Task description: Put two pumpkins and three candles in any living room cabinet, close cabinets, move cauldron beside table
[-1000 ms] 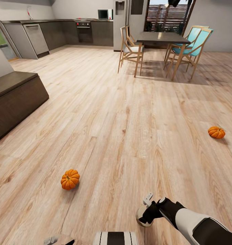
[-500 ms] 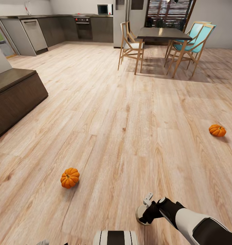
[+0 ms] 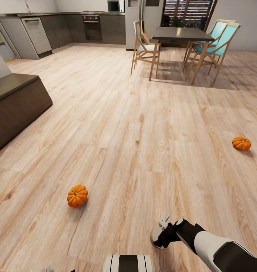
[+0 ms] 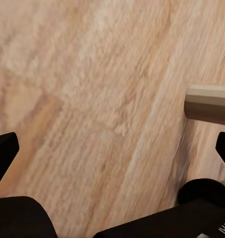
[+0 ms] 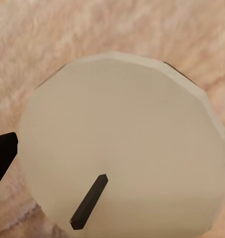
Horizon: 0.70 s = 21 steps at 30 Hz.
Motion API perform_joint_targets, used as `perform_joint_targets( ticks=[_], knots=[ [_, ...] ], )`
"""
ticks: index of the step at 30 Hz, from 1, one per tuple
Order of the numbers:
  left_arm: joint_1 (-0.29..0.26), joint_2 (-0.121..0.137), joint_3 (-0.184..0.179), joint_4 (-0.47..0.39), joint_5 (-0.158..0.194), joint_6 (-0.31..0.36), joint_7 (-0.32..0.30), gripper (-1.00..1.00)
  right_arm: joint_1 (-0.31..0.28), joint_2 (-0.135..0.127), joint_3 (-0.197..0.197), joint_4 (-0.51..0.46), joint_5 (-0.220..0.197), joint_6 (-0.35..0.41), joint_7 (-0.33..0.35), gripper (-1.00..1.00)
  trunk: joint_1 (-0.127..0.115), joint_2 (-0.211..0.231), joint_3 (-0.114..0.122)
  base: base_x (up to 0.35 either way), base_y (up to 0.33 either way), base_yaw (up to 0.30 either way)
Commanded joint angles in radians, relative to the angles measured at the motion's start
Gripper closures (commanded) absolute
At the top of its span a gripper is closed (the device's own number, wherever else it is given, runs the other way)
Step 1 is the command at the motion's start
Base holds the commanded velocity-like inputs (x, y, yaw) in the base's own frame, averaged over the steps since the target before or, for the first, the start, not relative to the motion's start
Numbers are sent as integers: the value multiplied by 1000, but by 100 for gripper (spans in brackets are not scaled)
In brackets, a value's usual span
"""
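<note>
Standing at far left, the dark brown cabinet (image 3: pixel 15 105) is showing closed fronts. One pumpkin (image 3: pixel 77 196) is resting on the wooden floor (image 3: pixel 136 124) near the robot; the left gripper (image 4: pixel 112 148) is hanging spread and empty; the right gripper (image 3: pixel 161 236) is clasping a cream candle (image 5: pixel 125 144); another pumpkin (image 3: pixel 241 143) is lying far right.

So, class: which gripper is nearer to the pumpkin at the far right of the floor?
The right. The right gripper sits low in the head view, diagonally below-left of that pumpkin; the left gripper is at the bottom-left edge, much farther away.
</note>
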Motion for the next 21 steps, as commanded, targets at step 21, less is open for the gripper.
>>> perform_joint_targets(
  ticks=[21],
  knots=[
    [-1,0,1,0,1,0,-1,-100,1,-1,5,0,8,7,5,-100,4,-2,-36,0,0,0]
  ],
)
